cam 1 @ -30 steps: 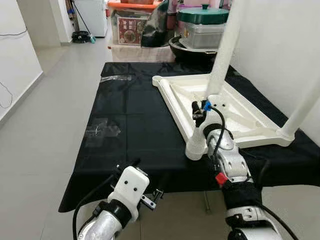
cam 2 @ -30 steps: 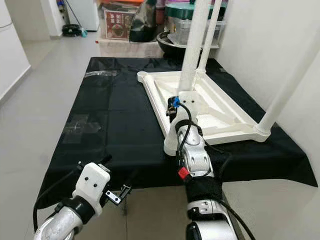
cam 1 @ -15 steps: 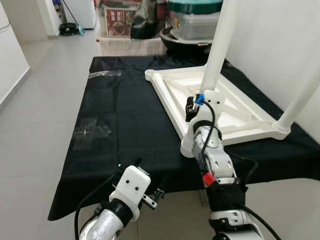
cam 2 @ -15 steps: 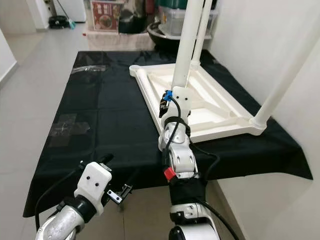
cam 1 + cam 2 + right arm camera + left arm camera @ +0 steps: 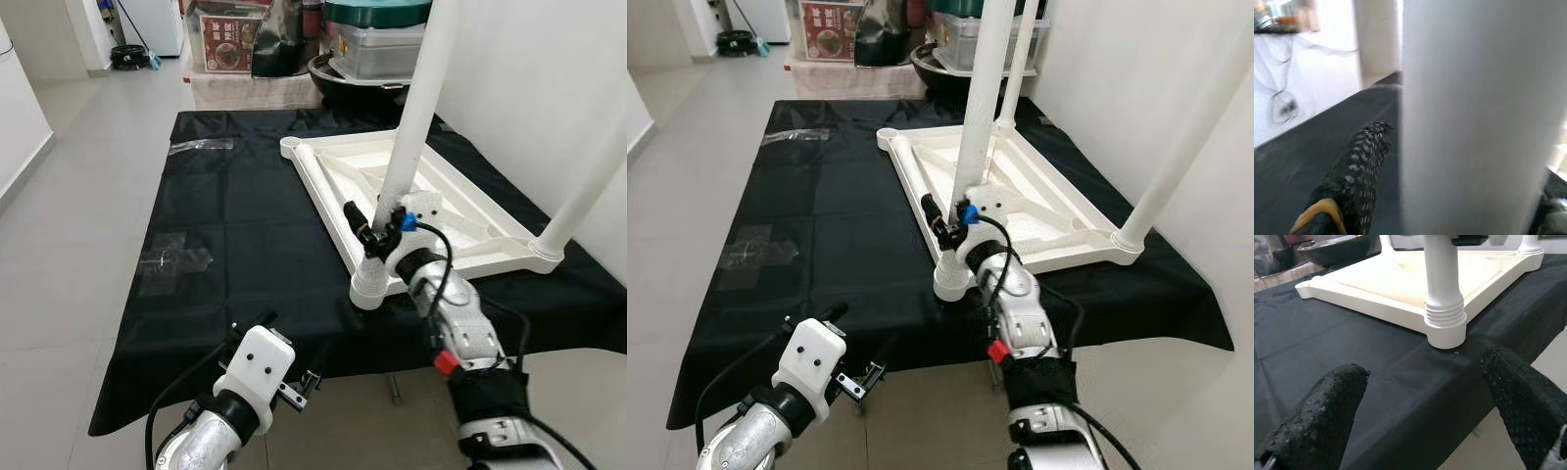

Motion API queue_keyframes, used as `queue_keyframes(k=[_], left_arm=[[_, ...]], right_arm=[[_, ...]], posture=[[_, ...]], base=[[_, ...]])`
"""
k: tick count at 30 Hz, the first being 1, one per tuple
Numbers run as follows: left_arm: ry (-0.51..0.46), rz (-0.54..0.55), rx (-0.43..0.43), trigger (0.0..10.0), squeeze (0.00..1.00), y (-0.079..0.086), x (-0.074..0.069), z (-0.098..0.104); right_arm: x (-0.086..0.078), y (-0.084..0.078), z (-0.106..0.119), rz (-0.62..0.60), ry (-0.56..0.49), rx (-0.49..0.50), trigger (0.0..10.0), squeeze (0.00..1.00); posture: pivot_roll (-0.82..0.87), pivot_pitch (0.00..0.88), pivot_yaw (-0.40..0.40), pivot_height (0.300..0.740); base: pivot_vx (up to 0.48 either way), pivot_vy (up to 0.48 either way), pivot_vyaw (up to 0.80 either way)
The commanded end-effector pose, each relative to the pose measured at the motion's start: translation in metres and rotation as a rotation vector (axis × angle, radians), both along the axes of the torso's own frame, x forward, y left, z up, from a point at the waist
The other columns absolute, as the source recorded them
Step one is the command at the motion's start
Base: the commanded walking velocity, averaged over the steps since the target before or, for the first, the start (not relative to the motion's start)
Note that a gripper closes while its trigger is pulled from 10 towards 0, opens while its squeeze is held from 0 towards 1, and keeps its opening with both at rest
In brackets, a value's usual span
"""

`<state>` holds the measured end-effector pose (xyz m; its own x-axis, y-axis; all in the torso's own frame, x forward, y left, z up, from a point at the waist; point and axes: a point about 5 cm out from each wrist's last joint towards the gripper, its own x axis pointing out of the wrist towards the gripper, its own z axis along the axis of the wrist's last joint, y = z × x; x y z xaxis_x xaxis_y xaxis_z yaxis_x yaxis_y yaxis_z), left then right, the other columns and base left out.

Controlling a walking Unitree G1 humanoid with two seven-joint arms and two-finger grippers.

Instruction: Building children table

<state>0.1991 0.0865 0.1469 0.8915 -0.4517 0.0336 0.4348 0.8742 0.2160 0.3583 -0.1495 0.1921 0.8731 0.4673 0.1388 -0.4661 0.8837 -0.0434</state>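
A white children's table top (image 5: 338, 166) lies upside down on a black cloth (image 5: 245, 225). At its near corner a white leg (image 5: 416, 108) stands upright in the socket (image 5: 1445, 333), with the threads (image 5: 1444, 313) showing just above it. My right gripper (image 5: 377, 233) is open around this leg low down, one finger (image 5: 1359, 166) on one side and the other on the opposite side. My left gripper (image 5: 1420, 401) hangs open above the cloth's near edge, holding nothing. A second leg (image 5: 588, 176) stands at the right corner, and a third (image 5: 1019, 59) farther back.
Clear tape patches (image 5: 171, 259) stick to the cloth on the left. Storage boxes and a black pan (image 5: 362, 69) crowd the far end. A white wall (image 5: 529, 88) runs close along the right. Tiled floor (image 5: 69, 196) lies open to the left.
My right wrist has swung round the near leg, so the forearm now comes in from the right and the fingers point left. The camera has shifted a little. The left arm is still.
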Motion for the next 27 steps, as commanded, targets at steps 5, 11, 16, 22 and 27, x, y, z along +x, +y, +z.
queue_keyframes(k=[5,11,16,22,27], left_arm=[[-0.001,-0.006,0.003,10.0,0.00,-0.001,0.000,-0.001],[-0.006,-0.009,0.004,10.0,0.00,-0.003,0.000,-0.001],[-0.010,-0.007,0.006,10.0,0.00,-0.004,0.000,-0.001],[-0.013,-0.011,0.004,10.0,0.00,-0.006,-0.001,0.000],[-0.012,-0.014,0.005,10.0,0.00,-0.006,-0.001,0.000]], right_arm=[[0.006,0.002,0.005,0.163,0.021,0.001,10.0,0.00],[0.010,0.007,0.006,0.461,0.130,0.019,10.0,0.00],[0.008,0.013,0.005,0.672,0.216,0.023,10.0,0.00],[0.015,0.019,0.007,0.691,0.211,0.000,10.0,0.00],[0.019,0.020,0.008,0.623,0.174,-0.001,0.0,0.00]], posture=[[0.13,0.037,-0.070,0.740],[0.14,0.026,-0.079,0.740],[0.15,0.019,-0.082,0.740],[0.16,0.014,-0.080,0.740],[0.16,0.011,-0.081,0.740]], base=[[0.000,0.000,0.00],[0.000,0.000,0.00],[0.000,0.000,0.00],[0.000,0.000,0.00],[0.000,0.000,0.00]])
